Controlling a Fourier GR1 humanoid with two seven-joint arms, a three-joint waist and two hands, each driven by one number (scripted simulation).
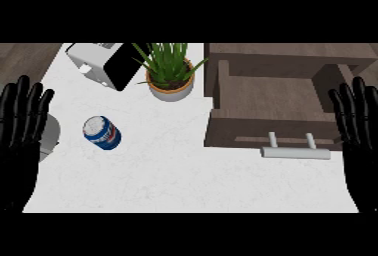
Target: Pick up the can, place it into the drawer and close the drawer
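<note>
My left hand (22,120) is at the view's left edge: black, fingers straight up, slightly spread, resting. Partly behind its fingers is a grey rounded object (49,136) that I can't identify.

Next right is the short blue-and-white metal can (102,132), on the white marbled counter (184,185) left of centre. It sits apart from both hands and well apart from the drawer. Its pale top faces up-left, and I can't tell if it stands upright or leans. The label shows a red stripe and white marks, but the writing is too small to read.

Behind it at the counter's back edge is a white-and-black boxy appliance (103,62) with no readable markings. Just beside that is a green spiky plant in a round white pot (171,75), close to the drawer's back-left corner and off the line from the can to the drawer.

Then comes the brown wooden drawer (273,100), pulled open, with a silver bar handle (295,151) on its front towards me.

My right hand (358,120) is at the right edge, fingers straight up, slightly spread, overlapping the drawer's right side in view.
</note>
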